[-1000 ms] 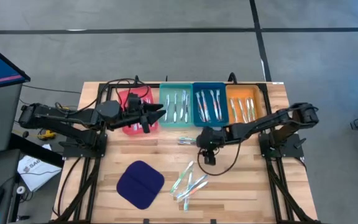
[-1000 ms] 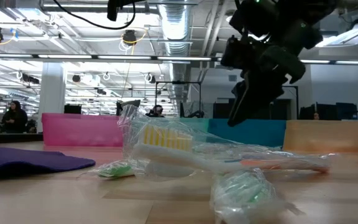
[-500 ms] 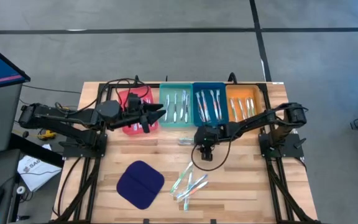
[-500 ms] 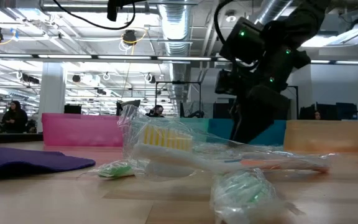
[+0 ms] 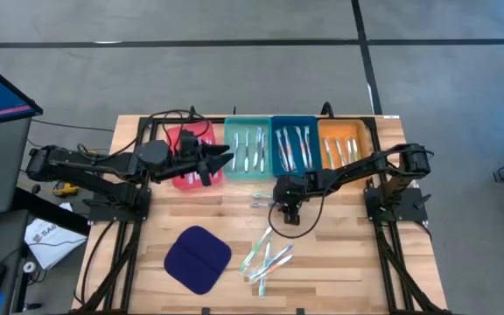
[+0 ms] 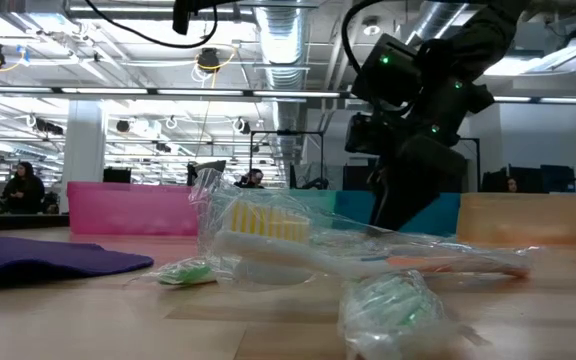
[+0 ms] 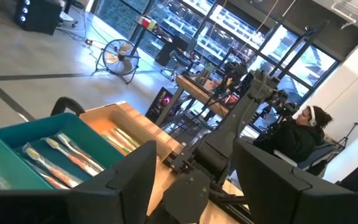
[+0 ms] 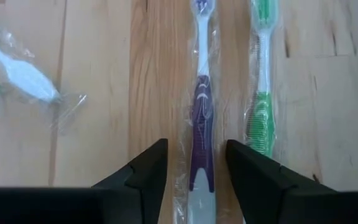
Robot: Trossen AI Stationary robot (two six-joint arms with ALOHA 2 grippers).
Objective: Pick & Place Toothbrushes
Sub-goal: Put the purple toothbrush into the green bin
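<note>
Looking straight down in the high view: the wooden table [image 5: 339,262] carries four trays along its 12 o'clock edge: red tray [image 5: 178,138], teal tray [image 5: 248,150], blue tray [image 5: 295,147], orange tray [image 5: 342,146]. The teal, blue and orange ones each hold wrapped toothbrushes. Loose toothbrushes [image 5: 265,256] lie in a small heap toward the 6 o'clock edge, at 3 o'clock of a dark blue cloth pad [image 5: 198,259]. The right gripper [image 5: 287,216] hangs near table centre, at 12 o'clock of the heap. The left gripper [image 5: 219,161] waits over the red tray's 3 o'clock edge.

Low view: wrapped toothbrushes fill the foreground, one with a yellow-bristled head [image 6: 268,226], another a green head [image 6: 190,271]. The right gripper's body [image 6: 415,140] comes down behind them.

Left wrist view: the left gripper [image 7: 191,180] shows both fingers [image 7: 120,180] set well apart with nothing between them. Beyond, the blue tray [image 7: 17,140] with brushes, the orange tray beside it, and a person seated in the room behind.

Right wrist view: the right gripper [image 8: 196,168] has its fingers [image 8: 145,171] partly spread, straddling the handle of a purple toothbrush [image 8: 201,124] lying on the wood; whether the pads touch it I cannot tell. A green toothbrush [image 8: 261,106] lies just beside it, parallel; a white-headed toothbrush [image 8: 23,71] lies apart.
</note>
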